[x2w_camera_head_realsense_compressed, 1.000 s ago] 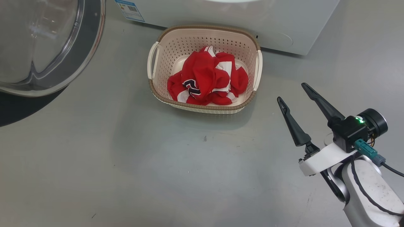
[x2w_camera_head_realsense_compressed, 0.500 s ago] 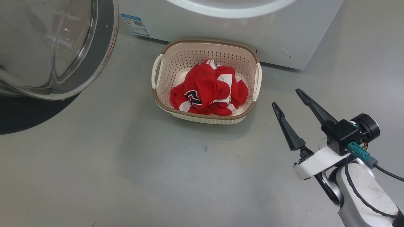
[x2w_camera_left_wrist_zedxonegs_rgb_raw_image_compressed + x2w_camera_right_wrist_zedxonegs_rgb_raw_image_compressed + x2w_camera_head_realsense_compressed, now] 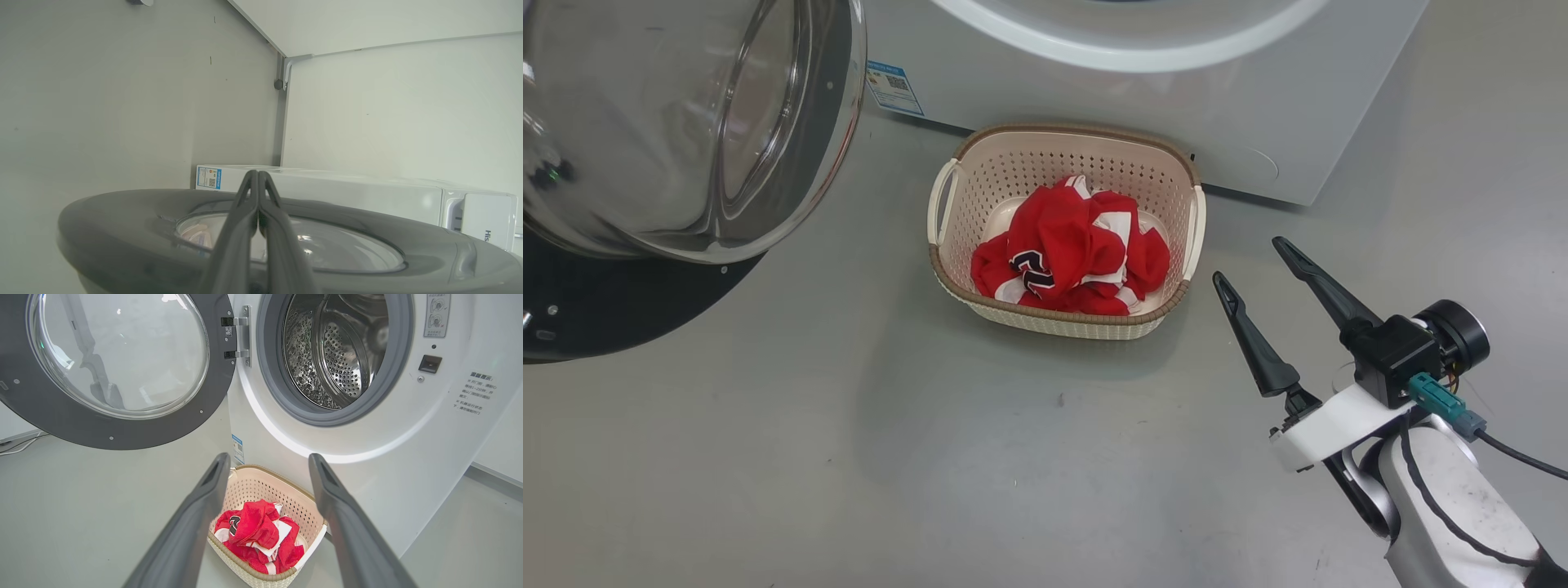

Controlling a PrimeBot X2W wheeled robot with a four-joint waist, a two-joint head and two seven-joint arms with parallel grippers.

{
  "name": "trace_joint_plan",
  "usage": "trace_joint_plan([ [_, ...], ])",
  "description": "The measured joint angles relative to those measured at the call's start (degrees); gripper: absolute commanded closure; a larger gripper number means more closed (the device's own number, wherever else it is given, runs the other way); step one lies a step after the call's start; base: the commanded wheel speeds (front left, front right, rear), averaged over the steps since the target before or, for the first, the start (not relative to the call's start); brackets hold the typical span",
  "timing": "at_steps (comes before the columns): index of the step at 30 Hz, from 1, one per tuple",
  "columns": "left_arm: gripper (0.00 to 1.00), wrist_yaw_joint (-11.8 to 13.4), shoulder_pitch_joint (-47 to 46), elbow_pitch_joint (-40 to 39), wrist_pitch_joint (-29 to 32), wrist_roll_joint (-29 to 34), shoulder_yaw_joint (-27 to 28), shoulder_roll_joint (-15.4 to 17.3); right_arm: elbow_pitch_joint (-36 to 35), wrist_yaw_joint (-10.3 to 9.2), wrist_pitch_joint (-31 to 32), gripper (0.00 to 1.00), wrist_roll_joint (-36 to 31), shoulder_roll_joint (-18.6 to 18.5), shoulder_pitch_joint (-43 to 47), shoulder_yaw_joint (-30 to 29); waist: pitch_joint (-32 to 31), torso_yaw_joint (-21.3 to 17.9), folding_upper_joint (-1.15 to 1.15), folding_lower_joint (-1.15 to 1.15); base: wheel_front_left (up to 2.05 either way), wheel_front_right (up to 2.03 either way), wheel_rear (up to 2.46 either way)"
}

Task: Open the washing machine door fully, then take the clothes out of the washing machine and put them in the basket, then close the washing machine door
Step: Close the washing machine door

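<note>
The washing machine (image 3: 408, 465) stands with its drum (image 3: 335, 355) bare of clothes. Its door (image 3: 61, 416) hangs open to the left on its hinge, and its glass bowl bulges at the upper left in the head view, door (image 3: 686, 131). The red clothes (image 3: 1070, 253) lie heaped in the cream basket (image 3: 1066, 322) on the floor before the machine. My right gripper (image 3: 1248, 260) hovers open and holds nothing, to the right of the basket. My left gripper (image 3: 257, 174) is shut on nothing, close over the door's dark outer face (image 3: 122, 212).
Grey floor spreads in front of the basket and to its right. A white wall and a corner (image 3: 282, 122) rise behind the machine. A cable (image 3: 16, 447) lies on the floor under the door.
The head camera has shifted, so more of the machine's front and the door shows. The door's edge now lies nearer the basket in the picture. Basket and clothes are unmoved; the right gripper stays open.
</note>
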Motion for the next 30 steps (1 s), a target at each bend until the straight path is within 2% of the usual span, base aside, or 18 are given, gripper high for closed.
trace_joint_plan([
  [12, 1.0, -3.5, 2.2, 0.0, 6.8, -0.9, -1.6, -0.7, 1.5, -0.03, -0.1, 0.0, 0.1, 0.3, 0.1, -0.1, -1.7, -0.1, 0.0, 0.0, 0.0, 0.0, 0.0],
  [24, 1.0, -7.5, 4.8, -0.2, 16.7, -4.3, -1.7, -2.2, 2.0, -0.07, -0.5, 0.0, 0.7, 1.0, 0.7, 0.0, -3.3, 0.0, 0.0, 0.0, 0.0, 0.0, 0.0],
  [30, 1.0, -8.2, 6.7, -0.3, 20.8, -5.3, -2.0, -3.4, 2.3, -0.08, -0.5, 0.0, 0.7, 1.2, 0.8, 0.0, -3.8, 0.1, 0.0, 0.0, 0.0, 0.0, 0.0],
])
